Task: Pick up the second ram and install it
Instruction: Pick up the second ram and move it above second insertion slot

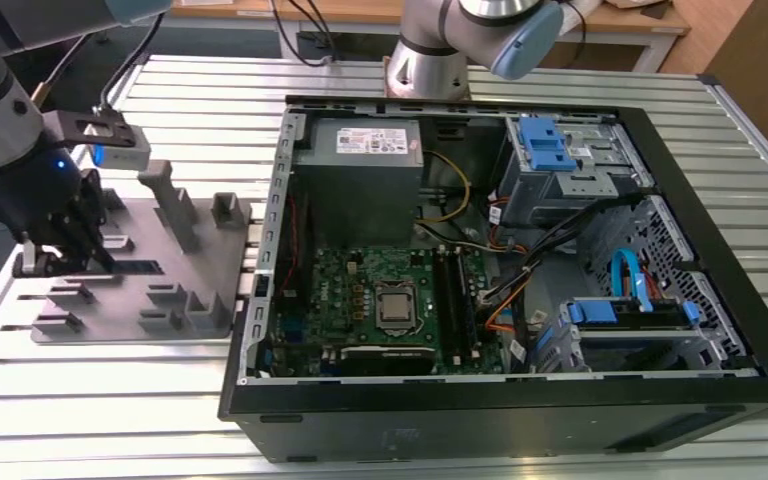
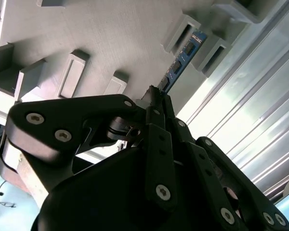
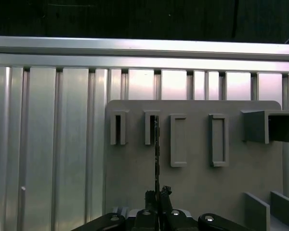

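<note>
The second ram [image 2: 184, 57] is a thin dark board with a bluish label, held on edge above the grey fixture block [image 2: 111, 38]. In the first wrist view the ram [image 3: 156, 144] shows edge-on as a narrow dark line running from over a fixture [image 3: 197, 183] post toward my fingers. My gripper [image 3: 157, 194] is shut on the near end of the stick, its black fingers [image 2: 156, 103] pressed together around it. In the exterior view the gripper [image 1: 80, 260] is low over the fixture [image 1: 157, 295], at that view's left, outside the computer case.
An open black computer case [image 1: 704, 400] lies at the exterior view's right, with a green motherboard [image 1: 357, 285], dark memory slots [image 1: 454, 295], cables and blue drive brackets [image 1: 544, 145]. A second arm's base [image 1: 427, 60] stands behind the case. The table [image 1: 91, 400] is ribbed aluminium.
</note>
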`<action>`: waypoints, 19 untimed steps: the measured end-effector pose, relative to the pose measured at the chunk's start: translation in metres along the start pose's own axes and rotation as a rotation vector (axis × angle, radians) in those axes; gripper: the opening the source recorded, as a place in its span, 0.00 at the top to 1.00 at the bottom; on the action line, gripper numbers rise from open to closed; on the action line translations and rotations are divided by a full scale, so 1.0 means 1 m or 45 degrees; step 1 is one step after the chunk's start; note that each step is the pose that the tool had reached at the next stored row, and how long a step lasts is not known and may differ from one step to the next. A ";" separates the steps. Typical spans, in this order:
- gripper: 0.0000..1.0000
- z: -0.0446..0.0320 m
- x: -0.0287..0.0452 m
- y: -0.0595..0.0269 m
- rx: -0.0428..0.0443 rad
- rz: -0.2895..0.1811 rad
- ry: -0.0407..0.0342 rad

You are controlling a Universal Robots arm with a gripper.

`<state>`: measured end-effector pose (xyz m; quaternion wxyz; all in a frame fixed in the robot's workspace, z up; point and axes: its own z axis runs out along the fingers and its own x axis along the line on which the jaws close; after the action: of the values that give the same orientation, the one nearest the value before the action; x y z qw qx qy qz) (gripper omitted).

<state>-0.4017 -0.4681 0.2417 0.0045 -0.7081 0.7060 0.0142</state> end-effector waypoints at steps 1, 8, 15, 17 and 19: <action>0.86 -0.0013 0.0000 0.0000 0.000 0.000 -0.0001; 0.86 -0.0068 -0.0002 0.0001 0.000 0.000 -0.0004; 0.86 -0.0134 -0.0004 0.0002 0.000 0.000 -0.0010; 0.86 -0.0155 -0.0004 0.0002 0.000 0.000 -0.0014; 0.86 -0.0172 -0.0005 0.0002 0.000 0.000 -0.0016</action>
<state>-0.4017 -0.4681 0.2589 0.0049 -0.7081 0.7060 0.0146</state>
